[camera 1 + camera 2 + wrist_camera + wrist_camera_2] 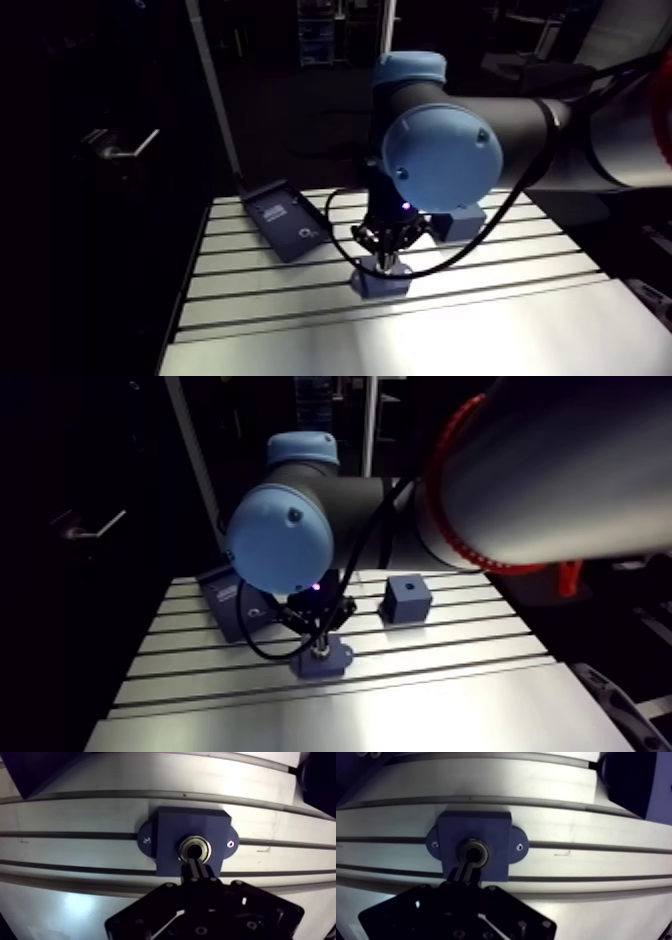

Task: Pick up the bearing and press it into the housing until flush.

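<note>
In the arm view, a flat, dark blue rectangular tray [285, 220] with a pale mark on its top lies tilted at the far left of the table [520, 320], a brushed aluminium surface crossed by long dark slots that catches a bright glare along its near edge. Near the middle of the table sits the housing [170, 827], a matte blue plastic block with a square body and a rounded ear on each side, each ear showing a small fastener point. It straddles one of the slots. The bearing [207, 848], a shiny steel ring with a dark bore, sits inside the round socket in the housing's top face; whether it is flush cannot be told. The black metal gripper [196, 868] comes straight down over it, its two slim fingers drawn together with nothing between them, their tips resting at the bearing's near rim. Further right and towards the back, well apart from the housing, stands a blue cube [405, 598] with a small dark hole in its top.
</note>
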Controlling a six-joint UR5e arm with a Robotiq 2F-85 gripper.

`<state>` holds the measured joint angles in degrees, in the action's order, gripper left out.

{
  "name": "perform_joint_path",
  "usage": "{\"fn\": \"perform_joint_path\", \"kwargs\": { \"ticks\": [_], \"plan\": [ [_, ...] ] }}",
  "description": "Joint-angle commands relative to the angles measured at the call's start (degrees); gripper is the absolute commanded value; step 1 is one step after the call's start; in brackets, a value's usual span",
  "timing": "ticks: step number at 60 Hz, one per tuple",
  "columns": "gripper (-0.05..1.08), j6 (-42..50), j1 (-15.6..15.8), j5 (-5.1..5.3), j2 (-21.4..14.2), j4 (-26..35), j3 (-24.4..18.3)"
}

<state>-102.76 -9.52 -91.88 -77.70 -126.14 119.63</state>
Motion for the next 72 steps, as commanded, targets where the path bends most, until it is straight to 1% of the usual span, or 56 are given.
{"fn": "perform_joint_path", "kwargs": {
  "ticks": [1,26,39,55,72],
  "plan": [
    [1.08,0.06,-0.07,-0.01,0.58,-0.38,0.22],
    [1.08,0.06,-0.07,0.08,0.83,-0.38,0.22],
    [1.07,-0.20,0.02,0.26,0.93,-3.00,0.30],
    [1.07,-0.29,-0.07,0.43,1.37,-3.02,0.31],
    [1.07,-0.29,-0.05,0.35,1.37,-3.02,0.31]
  ]
}}
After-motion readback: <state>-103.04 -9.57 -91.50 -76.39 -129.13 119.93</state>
